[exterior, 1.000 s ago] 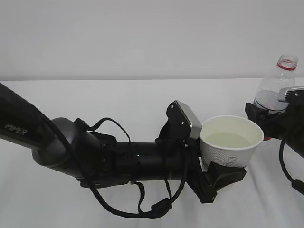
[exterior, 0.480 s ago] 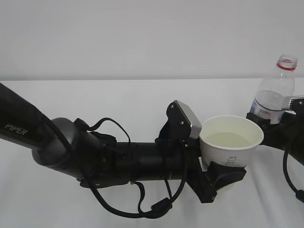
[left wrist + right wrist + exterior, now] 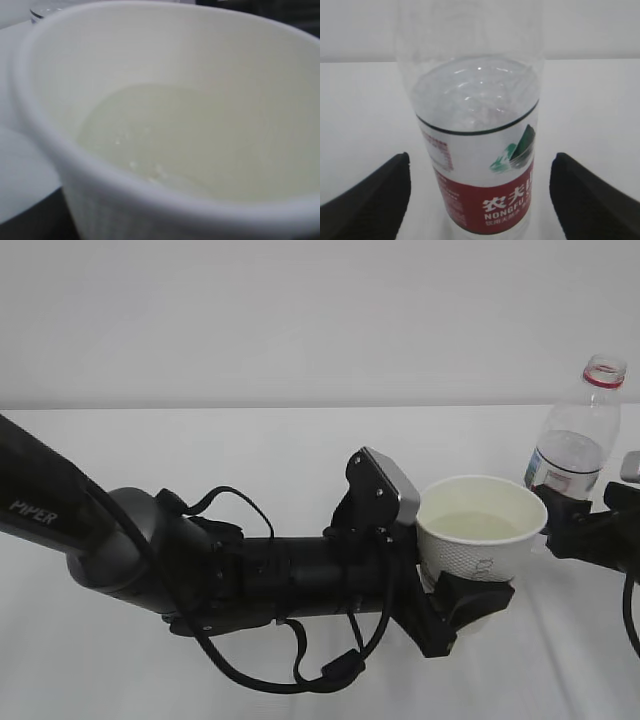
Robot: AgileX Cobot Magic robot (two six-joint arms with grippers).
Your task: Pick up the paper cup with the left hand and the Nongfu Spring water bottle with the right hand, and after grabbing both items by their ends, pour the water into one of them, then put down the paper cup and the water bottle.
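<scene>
Your left hand (image 3: 465, 605) was clamped around the lower body of the paper cup (image 3: 480, 540), holding it upright above the white table (image 3: 250, 450), with the grey camera block (image 3: 385, 490) just beside the cup's rim. The water (image 3: 478, 526) sat inside the cup as a pale pool over its cream bottom (the left wrist view showed it filling only the lower part). Your right hand (image 3: 480, 195) stood released: its two black jaws were spread wide on either side of the Nongfu Spring water bottle (image 3: 477, 150), with white table showing between each jaw and the bottle, so nothing was gripped there. The bottle stood upright at the far right of the table, capless, its red neck ring uppermost and clear water reaching to about the top of the red-and-white label. From the exterior view you could see the cup just left of the bottle; whether the two touched was hard to judge from that angle, though they appeared apart
</scene>
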